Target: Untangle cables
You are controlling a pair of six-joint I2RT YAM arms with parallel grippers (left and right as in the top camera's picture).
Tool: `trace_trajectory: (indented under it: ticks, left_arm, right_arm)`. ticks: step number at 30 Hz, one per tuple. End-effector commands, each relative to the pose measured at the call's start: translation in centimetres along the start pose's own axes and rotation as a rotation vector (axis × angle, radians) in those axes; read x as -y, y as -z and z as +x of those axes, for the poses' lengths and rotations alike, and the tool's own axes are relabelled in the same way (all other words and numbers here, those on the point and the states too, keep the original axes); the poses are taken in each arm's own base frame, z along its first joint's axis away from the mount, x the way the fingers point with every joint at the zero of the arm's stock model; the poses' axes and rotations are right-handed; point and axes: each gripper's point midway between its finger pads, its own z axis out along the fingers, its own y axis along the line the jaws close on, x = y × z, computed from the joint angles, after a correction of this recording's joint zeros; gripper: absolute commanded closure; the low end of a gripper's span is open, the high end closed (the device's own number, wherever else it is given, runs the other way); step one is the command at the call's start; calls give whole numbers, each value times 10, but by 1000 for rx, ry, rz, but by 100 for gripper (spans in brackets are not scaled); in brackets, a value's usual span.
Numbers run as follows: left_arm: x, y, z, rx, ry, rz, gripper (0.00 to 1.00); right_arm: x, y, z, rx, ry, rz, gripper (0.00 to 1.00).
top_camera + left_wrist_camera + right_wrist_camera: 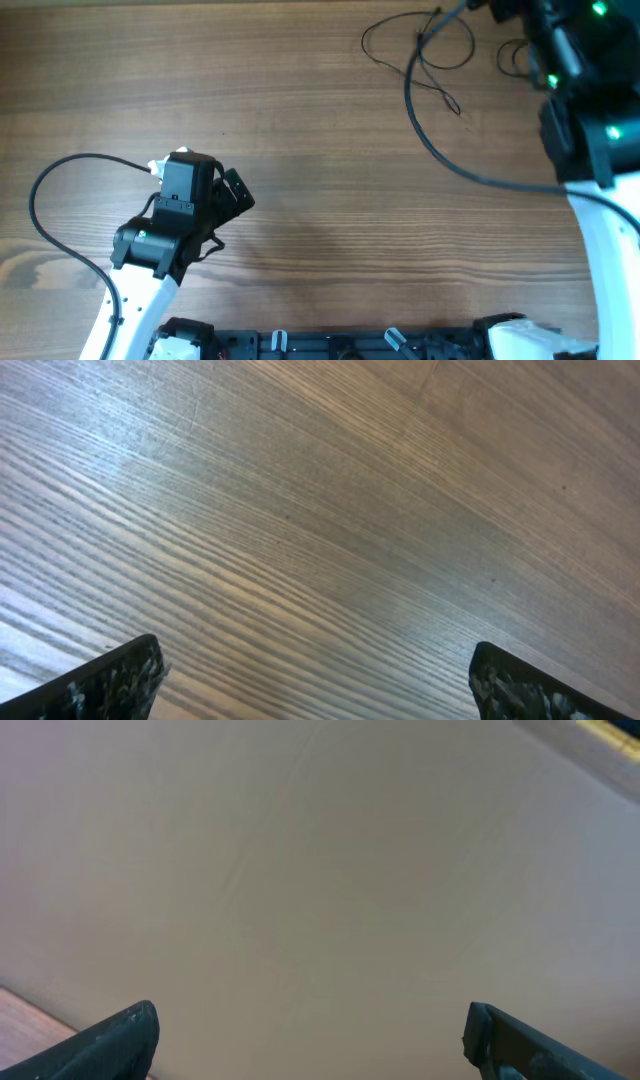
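The cables (432, 45) curl at the bench's (330, 150) far right corner, and my right hand (310, 1045) swings fast, high above, spread and empty; my left hand (315, 680) waits, spread too.

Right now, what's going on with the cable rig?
Neither arm is holding anything. The thin black cables lie in loose, overlapping loops at the far right of the wooden table. The right arm reaches over that corner. The right gripper is open and empty, and its camera mostly sees a plain beige surface. The left gripper is open over bare wood, well away from the cables.
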Motion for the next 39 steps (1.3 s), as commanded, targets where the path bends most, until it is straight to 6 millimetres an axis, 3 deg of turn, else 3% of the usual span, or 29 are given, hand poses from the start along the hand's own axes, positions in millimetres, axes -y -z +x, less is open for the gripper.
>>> trace_trajectory:
  ticks: [1,6,12,16,22,29,34,39]
  left_arm:
    - [-2,0,-3,13,-15,-9,0]
    - [-2,0,-3,13,-15,-9,0]
    - [-2,0,-3,13,-15,-9,0]
    - [-2,0,-3,13,-15,-9,0]
    - [-2,0,-3,13,-15,-9,0]
    - [-2,0,-3,13,-15,-9,0]
    - [-2,0,-3,13,-15,-9,0]
    - [-2,0,-3,13,-15,-9,0]
  right_arm:
    - [15,38,-33,69,90,26,0]
    - [2,86,-13,-32,389,-52,0]
    - [-13,140,10,-4,407,-27,0]
    - [-17,167,15,60,408,31,0]
    - [-16,206,-9,193,405,64,0]
    - [23,259,-12,170,265,262,0]
    - [-3,288,-33,290,242,168,0]
    - [-7,312,-45,343,261,193,0]
